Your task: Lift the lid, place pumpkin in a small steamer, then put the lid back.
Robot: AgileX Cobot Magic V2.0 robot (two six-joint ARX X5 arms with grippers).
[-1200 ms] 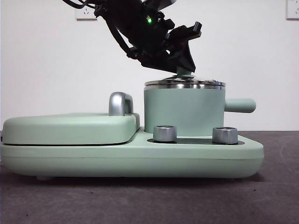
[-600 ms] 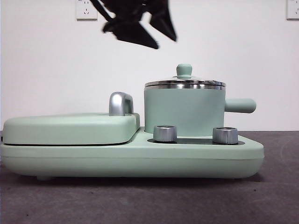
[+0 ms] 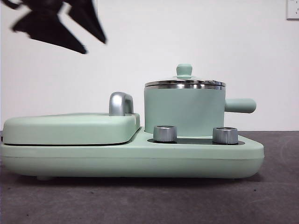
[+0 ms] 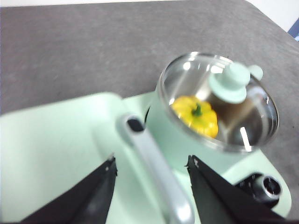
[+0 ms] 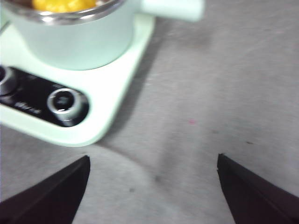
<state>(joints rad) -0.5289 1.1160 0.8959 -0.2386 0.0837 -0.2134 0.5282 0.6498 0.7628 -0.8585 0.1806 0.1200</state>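
With both grippers held empty and apart from the pot, the lid is seen seated on the small steamer.

While the left gripper (image 4: 152, 165) is held with its jaws about half open above the flat griddle cover (image 4: 51, 154) and its chrome handle (image 4: 156, 165), nothing is gripped between them; in the front view it is shown as a dark blurred shape (image 3: 65, 25) at the upper left, well apart from the pot. The right gripper (image 5: 153, 161) is spread wide and empty over the grey desk (image 5: 219, 93), just beside the appliance's corner with its steel dial (image 5: 65, 103). The lid (image 4: 219, 100) is laid level on the rim of the small steamer (image 3: 184, 111), knob upward. The pumpkin (image 4: 196, 115) is seen through the glass, inside the pot.
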